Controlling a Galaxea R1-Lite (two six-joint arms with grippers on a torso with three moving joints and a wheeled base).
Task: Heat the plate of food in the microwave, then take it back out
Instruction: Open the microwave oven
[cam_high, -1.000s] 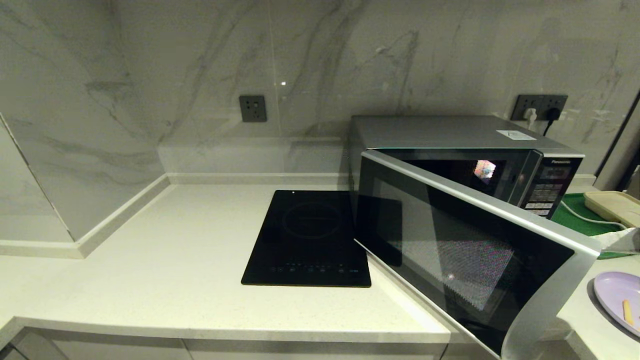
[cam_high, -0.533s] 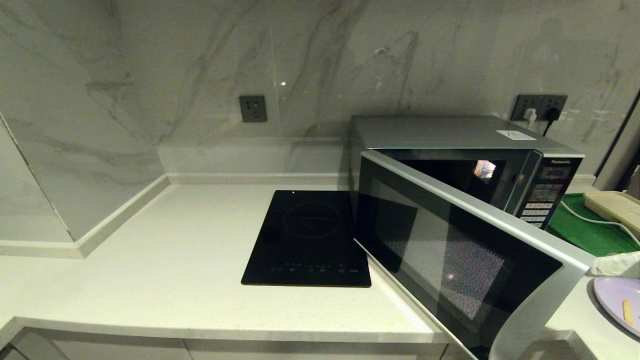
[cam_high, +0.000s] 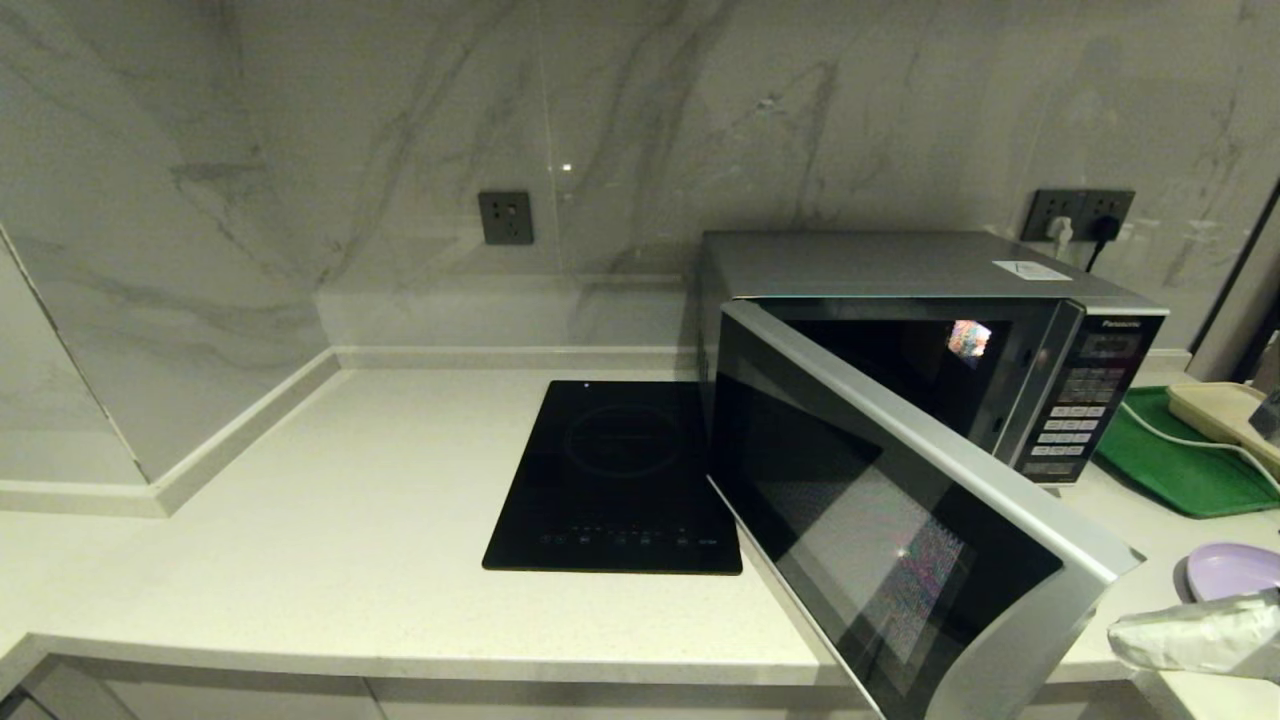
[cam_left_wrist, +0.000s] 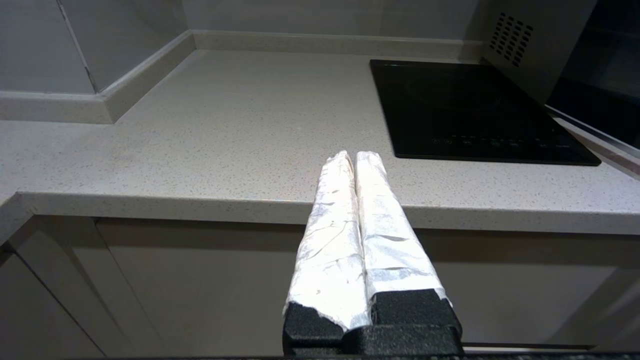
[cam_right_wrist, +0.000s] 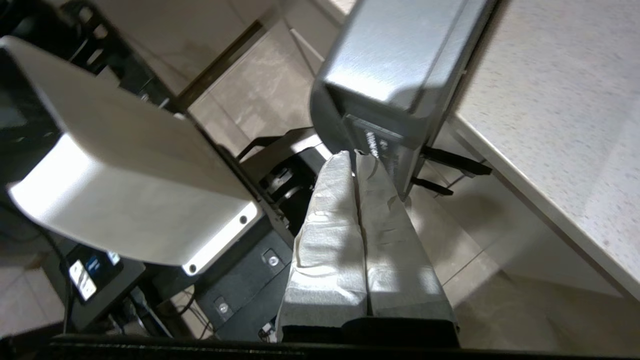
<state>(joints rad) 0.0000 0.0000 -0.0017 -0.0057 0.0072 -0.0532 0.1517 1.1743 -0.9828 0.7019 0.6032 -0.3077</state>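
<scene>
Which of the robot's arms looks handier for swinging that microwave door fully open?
Probably the right: its shut pincer sits at the door's free edge. The left pincer hangs shut higher than the counter's front edge, far from the microwave.

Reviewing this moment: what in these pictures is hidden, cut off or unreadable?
- Plate of food, head view: cut by the right edge and partly covered by the right gripper; no food visible.
- Microwave interior, head view: dark behind the half-open door.
- Button panel labels, head view: too small.
- Left gripper: only in its own wrist view.

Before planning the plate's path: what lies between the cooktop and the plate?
In the head view, the microwave's open door stands between cooktop and plate.
</scene>
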